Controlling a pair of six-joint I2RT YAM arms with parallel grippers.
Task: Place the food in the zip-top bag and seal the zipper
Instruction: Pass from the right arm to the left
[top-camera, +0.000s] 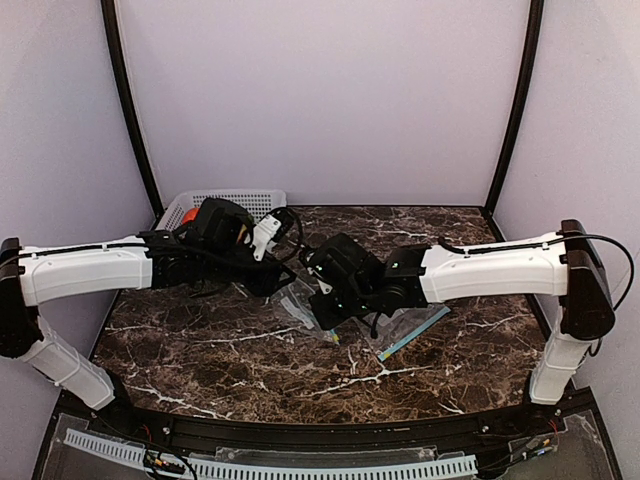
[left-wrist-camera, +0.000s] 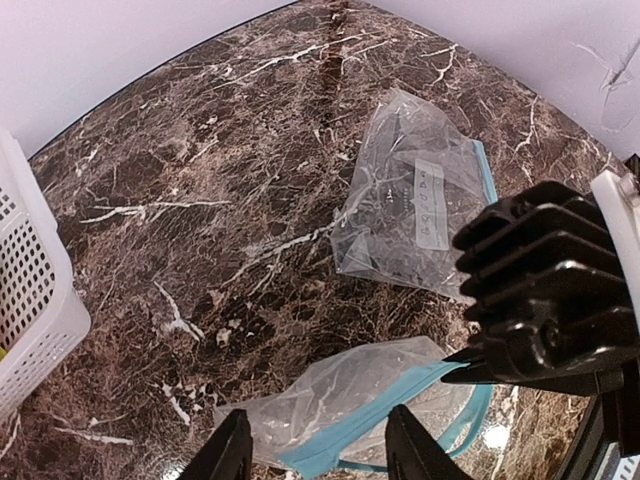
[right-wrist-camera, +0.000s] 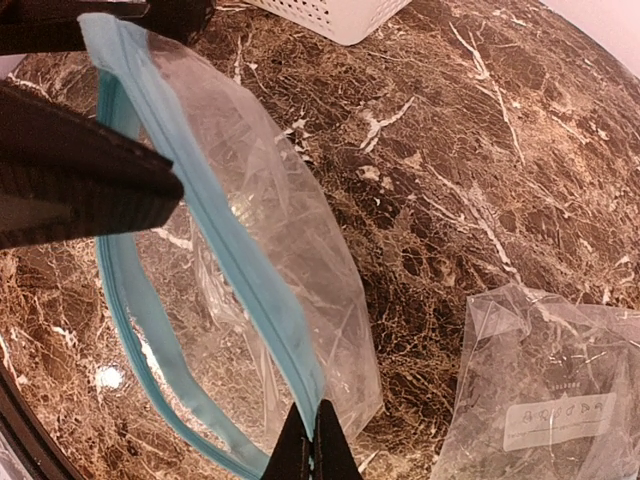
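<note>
Tightly, right tool (right-wrist-camera: 312, 446) pinches zip-top bag (right-wrist-camera: 285, 225) rim; left tool (left-wrist-camera: 320, 447) gapes.

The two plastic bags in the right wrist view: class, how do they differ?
The held bag is pinched at its rim by the right fingers, mouth gaping; the labelled bag lies flat on the table. The labelled bag bears a white label; the held bag shows none. Both are clear, crinkled plastic.
</note>
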